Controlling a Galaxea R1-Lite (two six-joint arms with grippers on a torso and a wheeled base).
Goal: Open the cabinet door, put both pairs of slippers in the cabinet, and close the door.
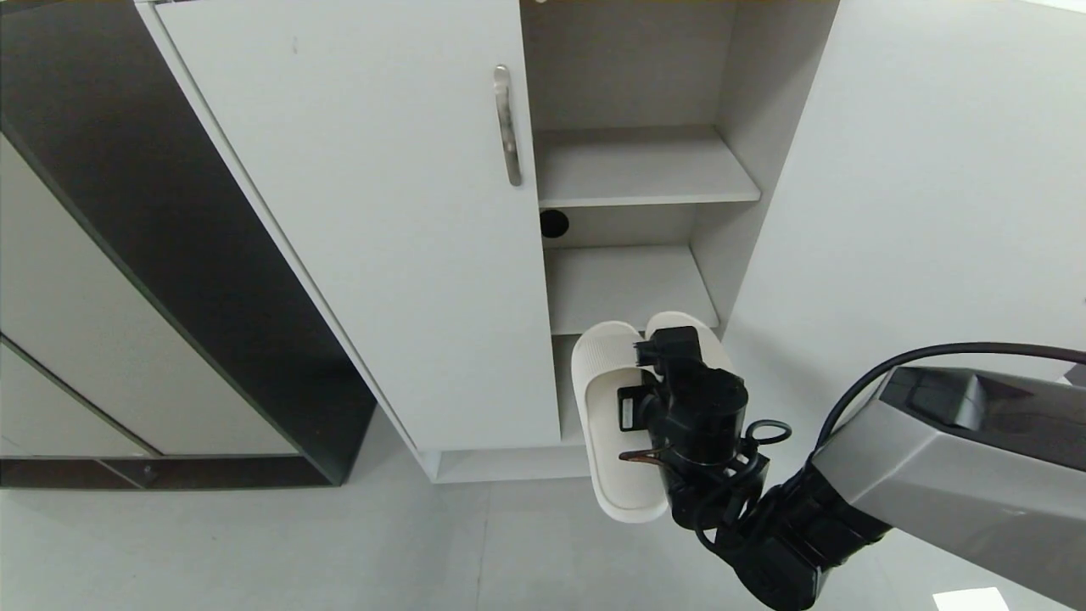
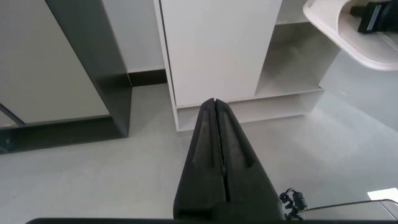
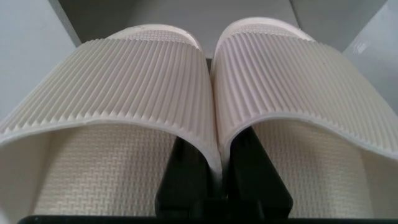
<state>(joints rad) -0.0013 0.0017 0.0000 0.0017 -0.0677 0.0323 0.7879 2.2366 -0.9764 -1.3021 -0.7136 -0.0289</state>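
The pair of cream ribbed slippers (image 1: 604,407) hangs side by side before the cabinet's (image 1: 645,170) open right half, level with its lower shelves. The right gripper (image 3: 217,186) clamps their adjoining inner walls. In the head view its wrist hides most of the right-hand slipper. The left gripper (image 2: 214,112), pressed closed on nothing, hovers above the floor (image 2: 93,180) near the closed left door (image 1: 365,221).

The right arm (image 1: 933,458) is stretched forward, and the right gripper (image 1: 670,348) pinches the slippers (image 1: 604,365). The left gripper (image 2: 214,124) is closed tight.
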